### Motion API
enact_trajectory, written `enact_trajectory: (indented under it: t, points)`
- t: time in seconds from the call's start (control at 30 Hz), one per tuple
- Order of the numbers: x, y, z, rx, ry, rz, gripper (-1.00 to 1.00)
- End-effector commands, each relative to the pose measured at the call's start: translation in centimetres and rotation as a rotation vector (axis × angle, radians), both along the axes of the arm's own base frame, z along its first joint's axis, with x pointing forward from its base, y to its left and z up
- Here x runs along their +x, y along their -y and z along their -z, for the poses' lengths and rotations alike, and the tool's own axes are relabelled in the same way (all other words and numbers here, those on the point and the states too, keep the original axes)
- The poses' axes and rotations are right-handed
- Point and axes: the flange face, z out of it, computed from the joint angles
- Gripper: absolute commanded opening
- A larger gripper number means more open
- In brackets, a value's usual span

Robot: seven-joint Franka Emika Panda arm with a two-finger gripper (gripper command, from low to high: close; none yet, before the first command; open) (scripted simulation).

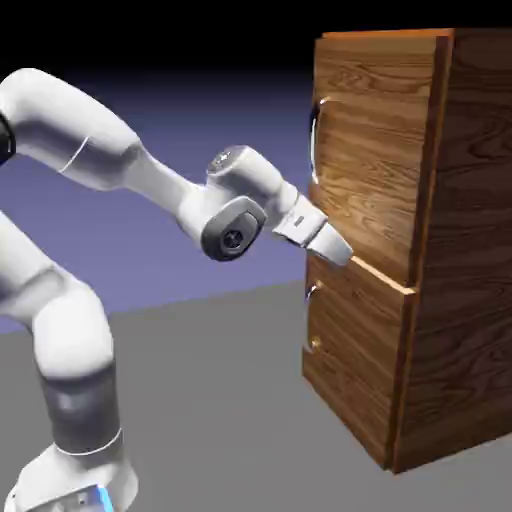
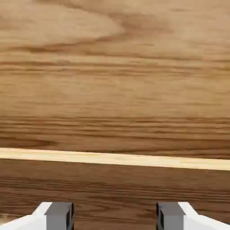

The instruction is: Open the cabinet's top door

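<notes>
The cabinet (image 1: pixel 460 250) of dark wood grain stands at the exterior view's right. Its top door (image 1: pixel 375 150) looks flush with the shorter door below it. The long curved silver handle (image 1: pixel 314 140) shows at the door's left edge. My gripper (image 1: pixel 340 252) is low on the top door's front, close to the seam between the two doors and well below the handle. In the hand view, wood grain (image 2: pixel 115 67) fills the picture, crossed by a light strip (image 2: pixel 115 159). The gripper (image 2: pixel 114 218) is open; the grey fingertips (image 2: pixel 58 215) stand apart with nothing between them.
The lower door (image 1: pixel 350 360) carries a small handle (image 1: pixel 311 292) just under my hand. The grey floor (image 1: pixel 220 400) stretches left of the cabinet. My arm's elbow (image 1: pixel 232 228) and base column (image 1: pixel 75 380) fill the left side.
</notes>
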Motion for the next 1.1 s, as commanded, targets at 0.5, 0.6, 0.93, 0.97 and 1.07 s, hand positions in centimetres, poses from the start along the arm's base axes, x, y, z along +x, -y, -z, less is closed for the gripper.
enact_trajectory:
  t: [0.5,0.6,0.93,0.97,1.07]
  points:
    - [-5.1,0.0,-10.2,0.940,0.268,0.691,0.00]
    - [-6.0,-0.7,-11.4,1.125,0.308,0.780,0.00]
    - [-8.4,-4.3,-13.4,1.752,0.384,0.982,0.00]
    - [-8.5,-4.7,-13.4,1.814,0.385,0.995,0.00]
    - [-8.7,-6.0,-13.4,2.000,0.380,1.027,0.00]
